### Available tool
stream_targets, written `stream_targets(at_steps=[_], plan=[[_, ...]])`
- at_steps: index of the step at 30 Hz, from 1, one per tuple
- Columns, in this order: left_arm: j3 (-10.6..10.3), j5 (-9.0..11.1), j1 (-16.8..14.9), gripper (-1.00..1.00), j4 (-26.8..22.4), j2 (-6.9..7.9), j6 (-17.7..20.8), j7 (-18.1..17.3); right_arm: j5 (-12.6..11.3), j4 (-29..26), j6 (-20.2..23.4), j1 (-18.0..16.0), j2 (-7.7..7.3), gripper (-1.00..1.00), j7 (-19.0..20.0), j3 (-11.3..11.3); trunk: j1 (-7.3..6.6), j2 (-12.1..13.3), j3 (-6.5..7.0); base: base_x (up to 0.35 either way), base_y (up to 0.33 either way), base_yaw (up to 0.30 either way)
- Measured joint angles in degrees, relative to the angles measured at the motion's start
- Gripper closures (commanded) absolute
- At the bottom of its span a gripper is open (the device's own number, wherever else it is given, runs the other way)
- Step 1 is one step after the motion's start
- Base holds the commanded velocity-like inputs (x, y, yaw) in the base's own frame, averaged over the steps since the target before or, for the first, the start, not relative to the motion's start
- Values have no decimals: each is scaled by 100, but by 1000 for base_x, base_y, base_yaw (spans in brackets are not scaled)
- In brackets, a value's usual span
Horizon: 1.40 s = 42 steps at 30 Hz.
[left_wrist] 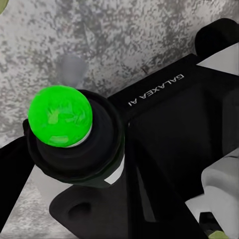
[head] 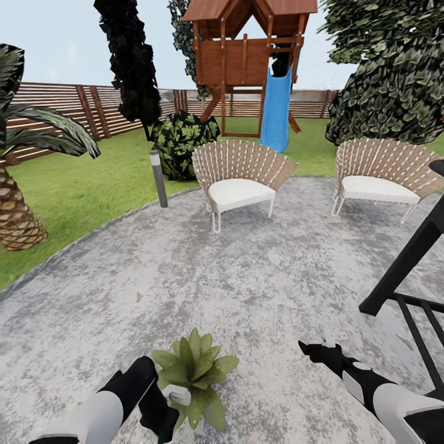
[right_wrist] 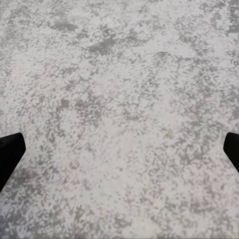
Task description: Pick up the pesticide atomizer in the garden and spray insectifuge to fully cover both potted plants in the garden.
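The left gripper (head: 165,401) clamps the pesticide atomizer (head: 177,394), its green head near a potted plant (head: 196,370) of pointed leaves on the mottled-grey patio (head: 246,277). The right gripper (head: 317,351) hangs open, empty. Wicker chairs (head: 240,172) stand beyond.

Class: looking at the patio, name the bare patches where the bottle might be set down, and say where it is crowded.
Bare paving runs from the potted plant up to the two wicker chairs, and between the plant and the right gripper. It is crowded beside the left gripper, where the atomizer is near the leaves, and by the black frame on the right.
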Motion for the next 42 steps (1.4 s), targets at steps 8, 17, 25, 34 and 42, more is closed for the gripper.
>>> stream_targets(at_steps=[8,17,25,34,42], plan=[[-5,-1,0,100,1,-3,1,1,0,-2,1,1,-1,-100,0,-1,0,0,-15,0,-119,32],[-8,-8,0,100,2,-12,-3,1,0,1,-2,0,-1,-100,0,0,0,0,-15,0,-202,0],[-6,-14,-1,100,370,-12,-9,13,0,-2,1,1,0,-100,0,-1,0,0,-15,0,-70,0],[4,-25,-1,100,584,39,-21,23,0,-2,1,1,-1,-100,0,-1,0,0,-15,0,0,0],[27,-551,-2,100,453,194,-22,22,0,-2,1,2,3,-100,-6,-1,0,0,-15,0,0,0]])
